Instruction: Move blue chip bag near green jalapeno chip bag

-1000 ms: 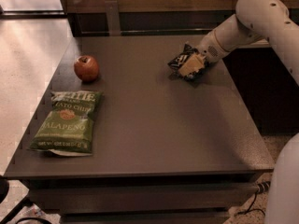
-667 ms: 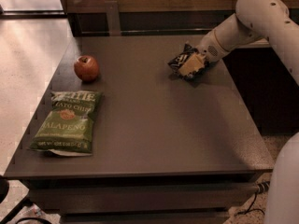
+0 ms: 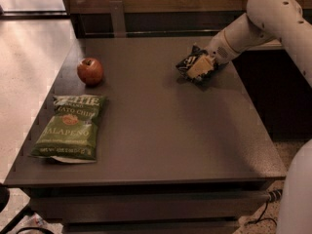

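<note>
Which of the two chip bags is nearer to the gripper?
The small blue chip bag, at the table's far right, directly at the gripper; the larger green jalapeno chip bag lies near left.

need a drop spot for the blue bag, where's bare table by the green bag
The widest bare table lies right of the green bag, through the middle to the front right corner. Another patch sits between the apple and the blue bag. Crowded: the left edge, and far right where the gripper is on the blue bag.
</note>
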Controlling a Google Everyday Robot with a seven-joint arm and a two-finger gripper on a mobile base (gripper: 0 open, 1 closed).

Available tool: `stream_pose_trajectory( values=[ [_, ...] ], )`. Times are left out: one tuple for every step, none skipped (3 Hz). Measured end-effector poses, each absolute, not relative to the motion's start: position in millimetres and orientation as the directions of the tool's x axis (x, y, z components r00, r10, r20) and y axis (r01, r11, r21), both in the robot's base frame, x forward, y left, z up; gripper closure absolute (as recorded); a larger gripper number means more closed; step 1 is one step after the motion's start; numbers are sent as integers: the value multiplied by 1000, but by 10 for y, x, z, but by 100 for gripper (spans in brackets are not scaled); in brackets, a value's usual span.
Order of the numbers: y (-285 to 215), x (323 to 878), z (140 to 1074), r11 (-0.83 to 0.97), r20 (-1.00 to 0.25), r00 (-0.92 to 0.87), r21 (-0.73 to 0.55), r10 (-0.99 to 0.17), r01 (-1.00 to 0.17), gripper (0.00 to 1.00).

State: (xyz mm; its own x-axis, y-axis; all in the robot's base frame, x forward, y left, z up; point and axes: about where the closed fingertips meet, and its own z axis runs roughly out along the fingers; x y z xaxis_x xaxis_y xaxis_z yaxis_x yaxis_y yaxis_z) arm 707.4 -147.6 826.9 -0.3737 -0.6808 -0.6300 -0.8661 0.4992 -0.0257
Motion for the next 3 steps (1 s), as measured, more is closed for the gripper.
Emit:
stream_pose_trajectory(
  values=[
    [-1509,6858,8611,499,-628,-362,-48,-689,-865,100],
    [-1519,6539,9084,490,-631,-330,-93,-702,-867,100],
    [-1497,6307,9374,471,-636,-296,-122,-713,-874,100]
  ],
)
